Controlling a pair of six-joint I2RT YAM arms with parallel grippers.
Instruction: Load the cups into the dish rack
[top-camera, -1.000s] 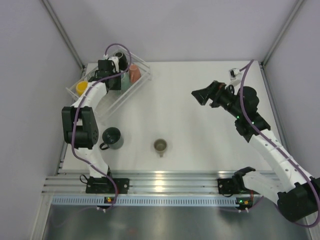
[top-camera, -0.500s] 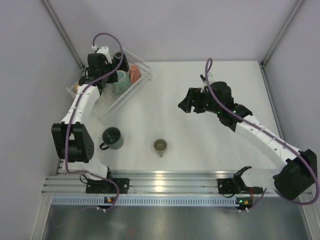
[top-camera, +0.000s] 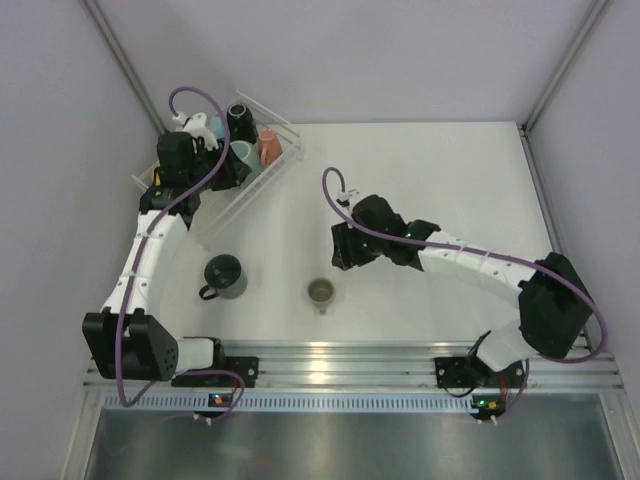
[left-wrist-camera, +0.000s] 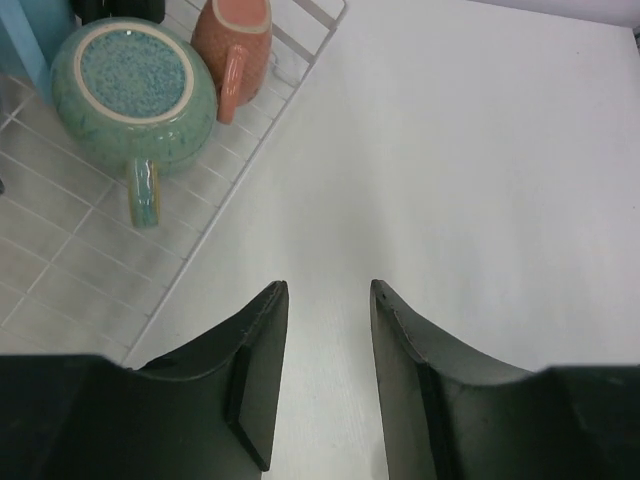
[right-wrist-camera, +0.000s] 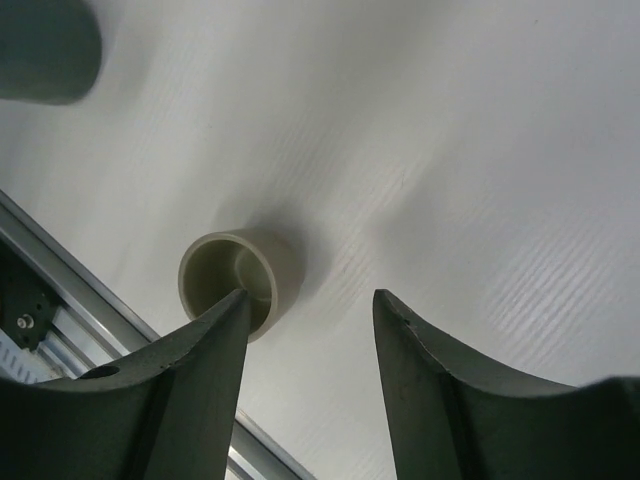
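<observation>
By my reading the loading is well along but unfinished. The dish rack (left-wrist-camera: 70, 240) at the bench's (top-camera: 430, 170) far left corner holds the black cup (top-camera: 240, 118), light blue cup (top-camera: 215, 128), teal mug (left-wrist-camera: 133, 85) and salmon cup (left-wrist-camera: 232, 45). The dark green mug (top-camera: 224, 277) and small olive cup (top-camera: 320, 291) stand on the open bench. The left claw (left-wrist-camera: 327, 300) hangs by the rack's edge, fingers apart and empty, and the right claw (right-wrist-camera: 312, 300), also apart and empty, is just beside the olive cup.
</observation>
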